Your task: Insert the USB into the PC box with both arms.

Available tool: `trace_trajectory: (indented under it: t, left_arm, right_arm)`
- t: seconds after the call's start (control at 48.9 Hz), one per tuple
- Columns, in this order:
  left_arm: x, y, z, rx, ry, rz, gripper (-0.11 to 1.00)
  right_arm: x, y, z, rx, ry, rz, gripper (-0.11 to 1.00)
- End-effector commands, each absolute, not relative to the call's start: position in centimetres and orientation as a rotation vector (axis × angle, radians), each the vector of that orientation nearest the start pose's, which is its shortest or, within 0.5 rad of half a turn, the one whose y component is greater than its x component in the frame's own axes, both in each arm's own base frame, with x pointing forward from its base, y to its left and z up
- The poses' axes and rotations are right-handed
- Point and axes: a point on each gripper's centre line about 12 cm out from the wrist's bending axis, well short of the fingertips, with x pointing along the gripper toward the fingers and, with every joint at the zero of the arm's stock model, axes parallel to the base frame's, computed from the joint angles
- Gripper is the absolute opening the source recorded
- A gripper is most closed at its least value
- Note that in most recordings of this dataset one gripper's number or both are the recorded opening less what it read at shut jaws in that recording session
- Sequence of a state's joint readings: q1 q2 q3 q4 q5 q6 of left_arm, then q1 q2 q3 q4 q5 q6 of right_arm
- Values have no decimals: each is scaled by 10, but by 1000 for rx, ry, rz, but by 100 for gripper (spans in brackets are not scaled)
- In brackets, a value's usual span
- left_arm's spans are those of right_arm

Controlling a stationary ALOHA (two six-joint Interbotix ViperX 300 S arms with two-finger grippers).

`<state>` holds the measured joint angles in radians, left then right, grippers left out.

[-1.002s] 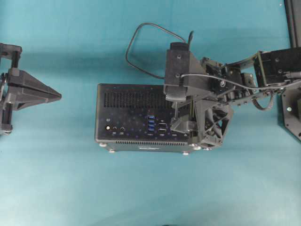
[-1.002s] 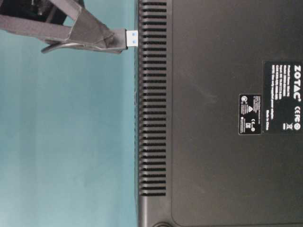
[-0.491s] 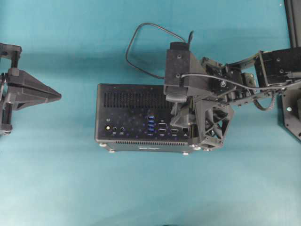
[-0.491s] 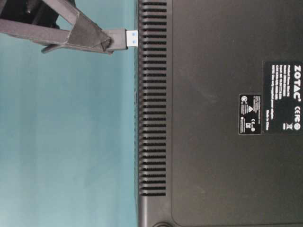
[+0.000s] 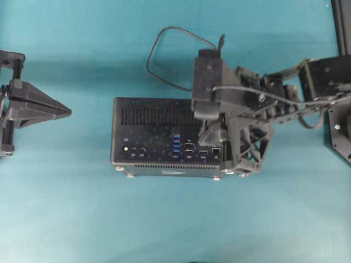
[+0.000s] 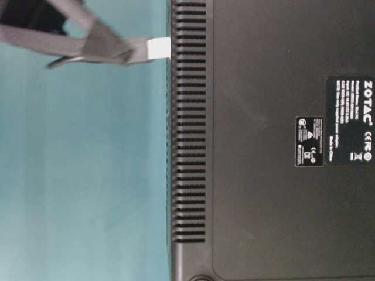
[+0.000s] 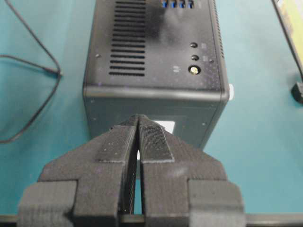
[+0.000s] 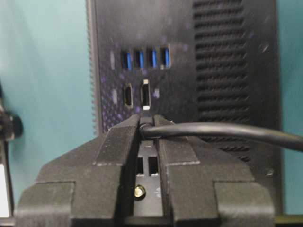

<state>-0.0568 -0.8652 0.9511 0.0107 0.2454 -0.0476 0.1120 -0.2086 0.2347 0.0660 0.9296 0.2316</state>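
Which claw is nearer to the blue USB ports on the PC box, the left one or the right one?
Right. The right claw hangs over the PC box, beside the blue USB ports. The left claw is off the box, past its far end.

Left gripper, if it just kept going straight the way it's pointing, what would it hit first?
Most likely the PC box. The left gripper points at the box's near end wall, with only bare teal table in between, though how far off is hard to judge.
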Motion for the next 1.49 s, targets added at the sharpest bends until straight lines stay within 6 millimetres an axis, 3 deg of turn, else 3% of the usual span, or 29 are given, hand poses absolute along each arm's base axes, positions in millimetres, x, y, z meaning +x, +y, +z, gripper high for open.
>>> trace_trajectory:
  t: [0.0, 0.123, 0.511, 1.472]
  left_arm:
    - [222, -12, 307, -27, 317, -47, 0]
    - [222, -12, 307, -27, 317, -47, 0]
    - [222, -13, 306, -27, 318, -49, 0]
    - [222, -12, 304, -27, 318, -47, 0]
  right_arm:
    - [362, 44, 357, 212, 892, 16, 13]
    - [371, 41, 359, 173, 871, -3, 13]
    - [396, 43, 337, 96, 866, -21, 12]
    - [397, 52, 317, 54, 962, -20, 12]
